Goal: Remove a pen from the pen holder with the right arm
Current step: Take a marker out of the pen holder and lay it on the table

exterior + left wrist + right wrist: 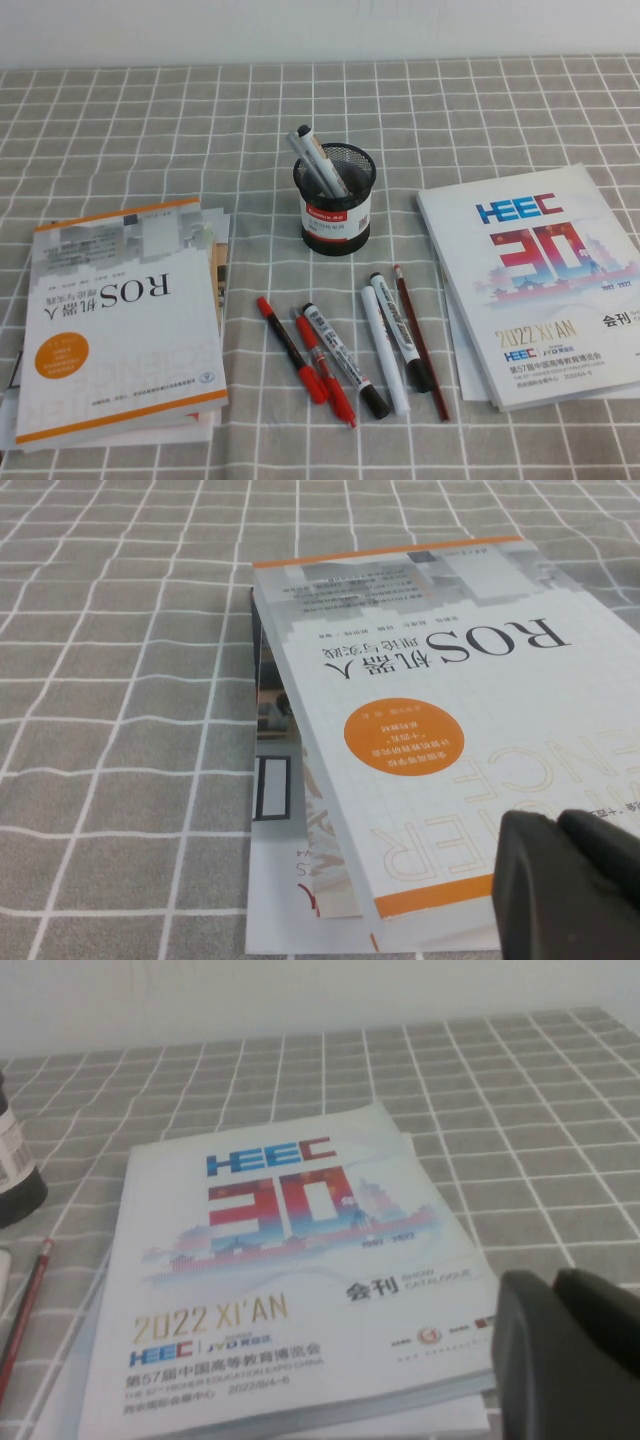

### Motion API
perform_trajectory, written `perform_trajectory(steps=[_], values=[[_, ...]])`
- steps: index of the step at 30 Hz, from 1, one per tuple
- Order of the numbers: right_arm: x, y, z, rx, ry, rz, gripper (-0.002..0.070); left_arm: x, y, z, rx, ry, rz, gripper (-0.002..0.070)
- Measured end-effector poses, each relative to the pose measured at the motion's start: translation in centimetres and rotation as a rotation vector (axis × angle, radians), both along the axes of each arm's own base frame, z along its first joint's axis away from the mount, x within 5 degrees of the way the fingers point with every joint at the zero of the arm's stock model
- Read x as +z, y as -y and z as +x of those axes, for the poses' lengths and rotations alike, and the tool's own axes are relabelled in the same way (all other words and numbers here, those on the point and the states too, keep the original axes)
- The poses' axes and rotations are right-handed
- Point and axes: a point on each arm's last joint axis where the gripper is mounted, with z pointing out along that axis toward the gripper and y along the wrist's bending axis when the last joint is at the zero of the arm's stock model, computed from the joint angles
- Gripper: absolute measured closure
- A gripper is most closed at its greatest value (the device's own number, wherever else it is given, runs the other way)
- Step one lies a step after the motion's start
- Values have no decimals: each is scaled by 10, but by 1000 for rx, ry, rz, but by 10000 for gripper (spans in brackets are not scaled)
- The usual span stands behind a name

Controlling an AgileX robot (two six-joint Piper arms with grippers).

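A black mesh pen holder (pixel 335 200) with a red and white label stands at the middle of the checked cloth. A grey marker (pixel 318 160) leans in it, its cap sticking out at the back left. Neither arm shows in the high view. My right gripper (pixel 553 1282) is shut and empty, hovering over the near right corner of the HEEC catalogue (pixel 290 1280), with the pen holder's side (pixel 15 1175) far off to its left. My left gripper (pixel 556 822) is shut and empty above the near corner of the ROS book (pixel 430 710).
Several pens lie in front of the holder: two red pens (pixel 290 350), a white marker (pixel 385 350), two black-capped markers (pixel 400 330) and a dark red pencil (pixel 420 340). The ROS book (pixel 120 310) lies left, the HEEC catalogue (pixel 545 280) right.
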Motion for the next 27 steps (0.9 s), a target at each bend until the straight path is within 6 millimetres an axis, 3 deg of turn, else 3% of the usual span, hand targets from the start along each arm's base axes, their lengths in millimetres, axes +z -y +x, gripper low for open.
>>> perform_trajectory(steps=[12, 27], values=[[-15, -8, -5, 104, -168, -47, 689, 0, 0, 0, 0, 0, 0, 678], [-16, -8, -5, 104, -173, -40, 689, 0, 0, 0, 0, 0, 0, 678]])
